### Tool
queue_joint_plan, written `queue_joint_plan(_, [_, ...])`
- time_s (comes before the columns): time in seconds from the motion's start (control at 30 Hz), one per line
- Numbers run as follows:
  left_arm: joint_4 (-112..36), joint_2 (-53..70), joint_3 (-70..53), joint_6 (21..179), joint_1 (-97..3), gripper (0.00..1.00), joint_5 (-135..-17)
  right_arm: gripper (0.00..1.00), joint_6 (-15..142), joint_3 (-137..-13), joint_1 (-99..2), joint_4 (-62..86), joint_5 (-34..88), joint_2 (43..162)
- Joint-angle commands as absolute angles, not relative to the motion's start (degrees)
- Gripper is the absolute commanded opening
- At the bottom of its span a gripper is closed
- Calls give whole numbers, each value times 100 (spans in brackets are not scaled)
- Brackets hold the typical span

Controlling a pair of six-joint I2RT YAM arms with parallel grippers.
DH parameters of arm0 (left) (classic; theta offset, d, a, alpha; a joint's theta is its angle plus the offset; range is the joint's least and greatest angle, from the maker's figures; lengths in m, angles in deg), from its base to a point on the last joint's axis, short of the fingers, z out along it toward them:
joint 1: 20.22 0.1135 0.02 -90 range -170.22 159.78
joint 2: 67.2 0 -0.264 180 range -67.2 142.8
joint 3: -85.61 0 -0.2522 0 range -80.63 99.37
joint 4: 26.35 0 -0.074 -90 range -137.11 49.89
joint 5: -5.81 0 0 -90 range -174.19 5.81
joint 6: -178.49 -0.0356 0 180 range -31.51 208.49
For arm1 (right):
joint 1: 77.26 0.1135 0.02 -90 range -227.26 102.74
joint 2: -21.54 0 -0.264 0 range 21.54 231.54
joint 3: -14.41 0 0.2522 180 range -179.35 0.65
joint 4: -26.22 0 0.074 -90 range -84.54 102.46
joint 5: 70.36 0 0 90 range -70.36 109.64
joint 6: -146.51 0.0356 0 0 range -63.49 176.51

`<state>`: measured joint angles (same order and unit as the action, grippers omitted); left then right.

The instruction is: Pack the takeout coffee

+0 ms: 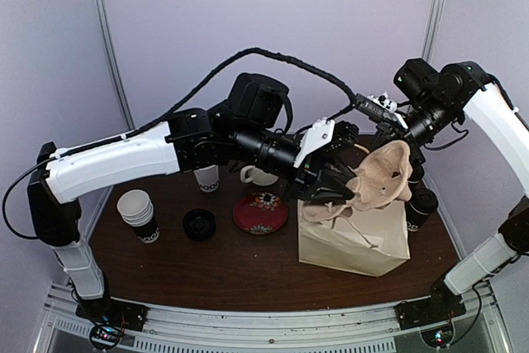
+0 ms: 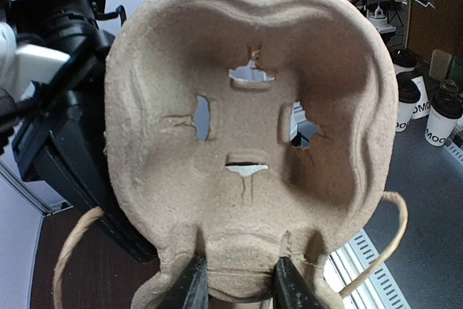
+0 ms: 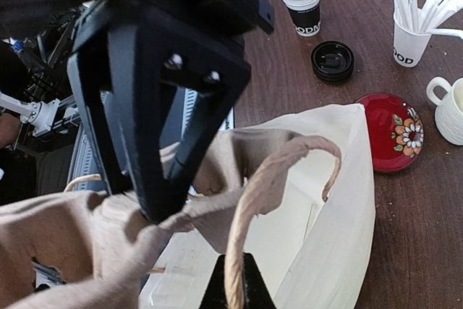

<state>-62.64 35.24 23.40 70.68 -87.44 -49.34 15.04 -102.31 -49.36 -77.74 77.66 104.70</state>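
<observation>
So the left gripper has its fingers pinched on the middle bridge of a pulp cup carrier, between its two cup wells. The jaws are only partway closed because the bridge sits between them. The carrier is tipped up on edge right over the mouth of the cream paper bag, with one corner dipping in at the opening.

The right gripper is fully closed on the bag's twine handle, pulling it up so the mouth gapes.

The takeout coffee cups with the black lids stand on the table just beside the bag's right side, outside it. I can make out at least two for sure.

Left of the bag there's a red plate, a cream mug, a white cup stuffed with straws, a loose black lid and a stack of paper cups.
</observation>
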Motion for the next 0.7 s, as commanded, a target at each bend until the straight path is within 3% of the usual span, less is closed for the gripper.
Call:
queue_joint_plan(0.0, [-6116, 3804, 2666, 6774, -8732, 27, -4930, 0, 1389, -10196, -4905, -7719, 7709, 10371])
queue_joint_plan(0.33, [-6334, 4288, 3129, 6489, -8736, 27, -4954, 0, 1493, -10329, -4905, -7619, 7844, 10351])
queue_joint_plan(0.67, [-6217, 3655, 2914, 6454, -8749, 27, -4807, 0, 1399, -10444, -4905, -7756, 7936, 10426])
